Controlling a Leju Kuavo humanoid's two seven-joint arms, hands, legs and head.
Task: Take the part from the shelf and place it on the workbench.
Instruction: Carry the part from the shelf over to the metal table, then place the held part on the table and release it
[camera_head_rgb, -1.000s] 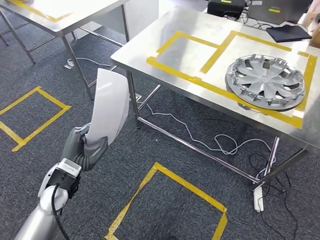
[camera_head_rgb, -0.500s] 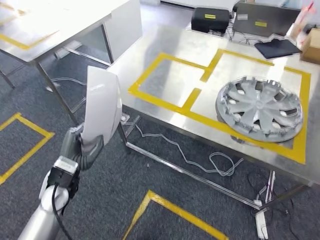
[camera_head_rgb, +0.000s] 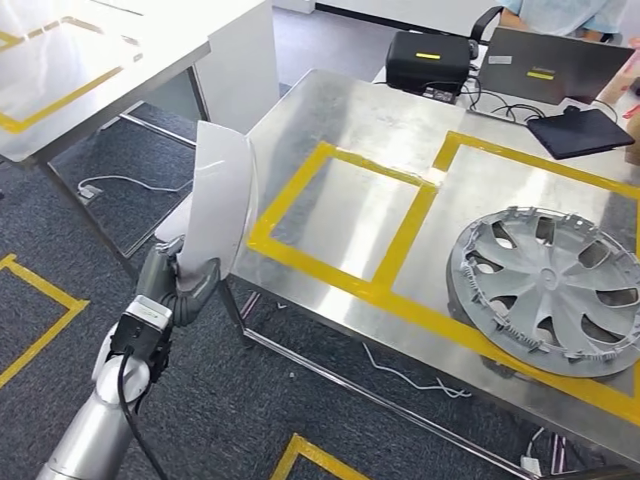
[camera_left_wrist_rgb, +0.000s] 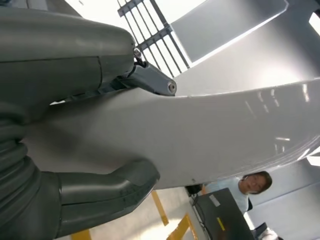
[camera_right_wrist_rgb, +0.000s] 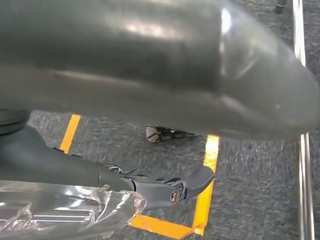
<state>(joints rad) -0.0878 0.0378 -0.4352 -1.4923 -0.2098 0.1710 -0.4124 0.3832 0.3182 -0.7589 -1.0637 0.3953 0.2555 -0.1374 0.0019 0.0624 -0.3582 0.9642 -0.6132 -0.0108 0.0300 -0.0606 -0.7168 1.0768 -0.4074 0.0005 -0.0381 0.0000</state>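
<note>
My left hand (camera_head_rgb: 177, 285) grips the lower end of a white curved panel part (camera_head_rgb: 219, 205) and holds it upright beside the near left corner of the steel workbench (camera_head_rgb: 340, 110). In the left wrist view the thumb (camera_left_wrist_rgb: 105, 192) and fingers clamp the white part (camera_left_wrist_rgb: 211, 135) from both sides. A yellow-taped empty rectangle (camera_head_rgb: 343, 210) lies on the bench just right of the part. My right hand (camera_right_wrist_rgb: 151, 185) hangs over the grey carpet with its fingers stretched out and nothing in them.
A silver wheel cover (camera_head_rgb: 555, 290) lies in the right taped area. At the bench's far side are a black case (camera_head_rgb: 428, 60), a laptop (camera_head_rgb: 555, 65), a dark tablet (camera_head_rgb: 589, 130) and a seated person (camera_head_rgb: 558, 12). Another table (camera_head_rgb: 90, 50) stands to the left.
The whole view has shifted: the camera has come closer to the workbench, which now looms larger. The left hand keeps its grip on the white part, now close by the bench's corner.
</note>
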